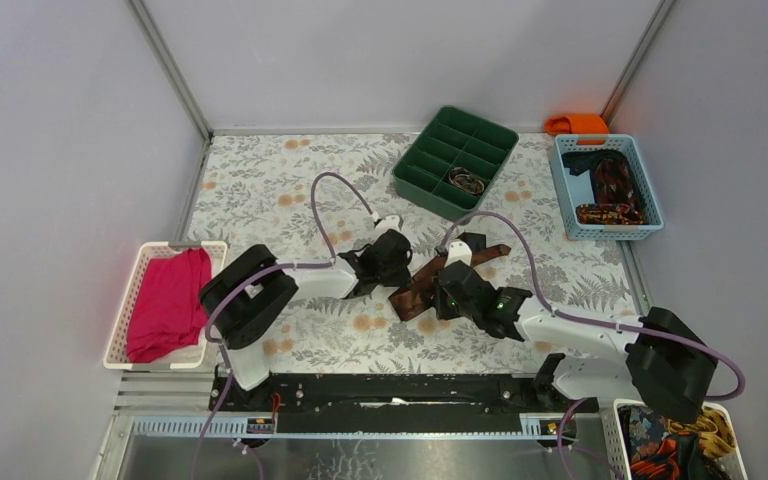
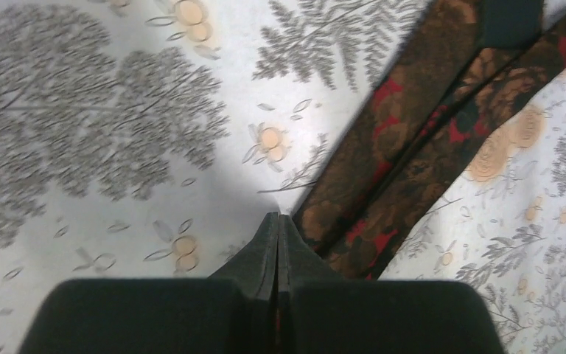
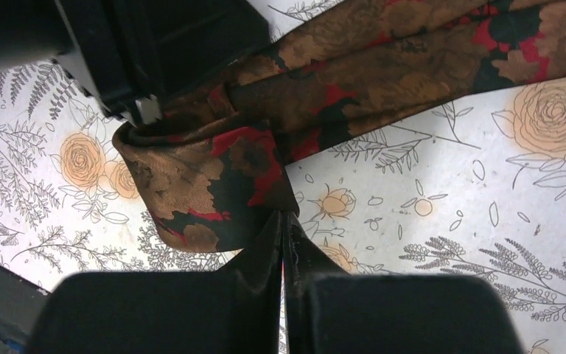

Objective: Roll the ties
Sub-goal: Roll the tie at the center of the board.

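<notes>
A dark red-black tie with orange-tan patterns (image 1: 430, 280) lies slanted across the middle of the flowered table, doubled lengthwise (image 2: 413, 147). Its near end is folded back into a loose loop (image 3: 206, 184). My right gripper (image 3: 284, 215) is shut, and the loop's lower edge runs into its tips. My left gripper (image 2: 278, 218) is shut, its tips at the tie's left edge, and no cloth shows between them. From above, the left gripper (image 1: 388, 262) is just left of the tie and the right gripper (image 1: 452, 292) is over its near half. More ties (image 1: 615, 185) lie in a blue basket.
A green divided tray (image 1: 440, 145) stands at the back middle. The blue basket (image 1: 568, 200) is at the back right, with an orange cloth (image 1: 578, 123) behind it. A white basket (image 1: 125, 320) holds a magenta cloth (image 1: 172, 300) at the left. Another white basket (image 1: 622, 425) with patterned cloth is at the near right.
</notes>
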You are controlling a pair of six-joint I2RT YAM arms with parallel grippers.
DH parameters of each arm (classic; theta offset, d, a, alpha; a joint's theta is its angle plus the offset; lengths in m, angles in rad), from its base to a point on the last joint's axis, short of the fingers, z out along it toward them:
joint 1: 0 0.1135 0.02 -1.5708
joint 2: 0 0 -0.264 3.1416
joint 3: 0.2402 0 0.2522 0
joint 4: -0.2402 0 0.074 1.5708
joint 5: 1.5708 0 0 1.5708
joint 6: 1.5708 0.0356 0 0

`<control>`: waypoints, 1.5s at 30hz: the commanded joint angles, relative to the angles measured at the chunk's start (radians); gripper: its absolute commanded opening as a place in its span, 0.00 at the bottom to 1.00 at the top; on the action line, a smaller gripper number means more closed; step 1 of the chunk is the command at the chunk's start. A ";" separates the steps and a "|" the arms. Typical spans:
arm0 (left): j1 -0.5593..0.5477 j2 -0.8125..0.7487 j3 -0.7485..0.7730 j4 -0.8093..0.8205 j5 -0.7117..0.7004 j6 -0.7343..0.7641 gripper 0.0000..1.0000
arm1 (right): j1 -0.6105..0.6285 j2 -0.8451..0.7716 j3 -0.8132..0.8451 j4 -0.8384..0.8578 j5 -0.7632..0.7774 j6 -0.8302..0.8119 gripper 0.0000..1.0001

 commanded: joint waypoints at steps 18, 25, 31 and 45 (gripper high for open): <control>0.107 -0.043 -0.154 -0.062 0.106 -0.007 0.00 | 0.166 -0.005 -0.134 0.016 0.141 0.208 0.00; 0.108 -0.042 -0.240 0.043 0.218 -0.031 0.00 | 0.167 0.162 -0.094 0.141 0.174 0.210 0.00; 0.096 0.012 -0.304 0.121 0.261 -0.059 0.00 | 0.166 0.275 -0.008 0.173 0.201 0.164 0.00; 0.084 0.053 -0.324 0.117 0.250 -0.060 0.00 | 0.168 0.424 0.106 0.193 0.219 0.095 0.00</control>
